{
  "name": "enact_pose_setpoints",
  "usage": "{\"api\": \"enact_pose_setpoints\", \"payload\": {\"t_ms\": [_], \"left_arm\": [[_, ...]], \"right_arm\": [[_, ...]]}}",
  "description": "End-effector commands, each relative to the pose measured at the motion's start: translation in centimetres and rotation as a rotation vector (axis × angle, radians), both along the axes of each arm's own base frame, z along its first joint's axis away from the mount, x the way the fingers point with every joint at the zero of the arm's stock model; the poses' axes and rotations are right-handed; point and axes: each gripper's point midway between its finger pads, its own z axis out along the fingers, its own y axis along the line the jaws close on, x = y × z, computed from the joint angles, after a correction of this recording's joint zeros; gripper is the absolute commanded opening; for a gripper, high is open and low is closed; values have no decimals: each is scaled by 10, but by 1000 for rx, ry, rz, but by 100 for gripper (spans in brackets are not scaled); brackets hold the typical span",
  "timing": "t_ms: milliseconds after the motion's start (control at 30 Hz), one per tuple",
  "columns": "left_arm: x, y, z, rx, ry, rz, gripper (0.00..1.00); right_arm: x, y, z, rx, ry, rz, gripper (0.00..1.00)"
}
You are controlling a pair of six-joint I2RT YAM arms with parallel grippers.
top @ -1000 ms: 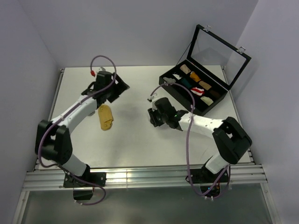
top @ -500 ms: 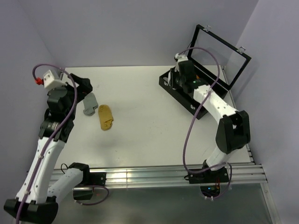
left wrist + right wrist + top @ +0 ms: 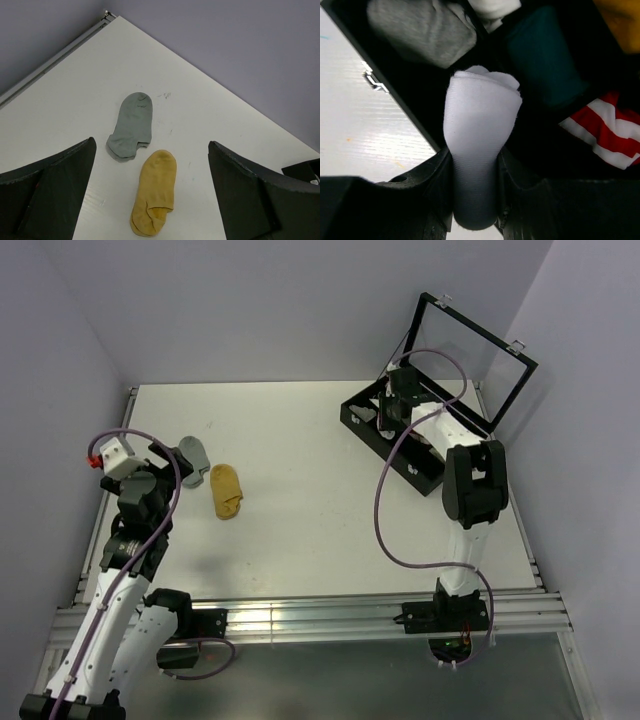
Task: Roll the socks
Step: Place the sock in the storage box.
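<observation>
Two socks lie flat on the white table at the left: a short grey sock (image 3: pixel 193 452) (image 3: pixel 131 125) and, just right of it, a mustard-yellow sock (image 3: pixel 226 490) (image 3: pixel 154 192). My left gripper (image 3: pixel 160 465) (image 3: pixel 152 145) hangs well above them, wide open and holding nothing. The white sock (image 3: pixel 480 145), rolled into a tube, is clamped between the jaws of my right gripper (image 3: pixel 392 410) (image 3: pixel 475 200). It hangs over a dark compartment at the near edge of the black case (image 3: pixel 362 425) (image 3: pixel 415 105). No cuff stripes show on it.
The case's glass lid (image 3: pixel 470 355) stands open at the back right. Its compartments hold a grey roll (image 3: pixel 420 30), a dark green roll (image 3: pixel 545 55), a red-and-white roll (image 3: pixel 605 135) and an orange one (image 3: pixel 620 20). Walls close in the table at the back and sides.
My left arm has pulled back from the socks toward the near left, and its jaws have opened fully. My right arm has carried the white roll from mid-table to the case.
</observation>
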Motion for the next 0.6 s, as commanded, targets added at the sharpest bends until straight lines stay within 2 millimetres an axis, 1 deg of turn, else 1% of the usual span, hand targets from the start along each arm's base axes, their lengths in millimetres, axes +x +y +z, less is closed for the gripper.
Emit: {"api": "enact_pose_setpoints", "payload": {"t_ms": [0,100,300,500,567], "left_arm": [[9,2,13,8,-28,14,99],[11,0,11,10,-22,1,100],[13,-1,7,12,-11,-2,99],[14,-1,5,13,-4,-2,99],[14,-2,5,12,-3,-5,100]], "right_arm": [[7,-5,9,13,2,-13,0],[9,-11,1,14,16,-32,0],[15,-13,-27,23,75,-52,0],[25,-14,-41,62,80,-75,0],[28,-15,-42,69,87,-81,0]]}}
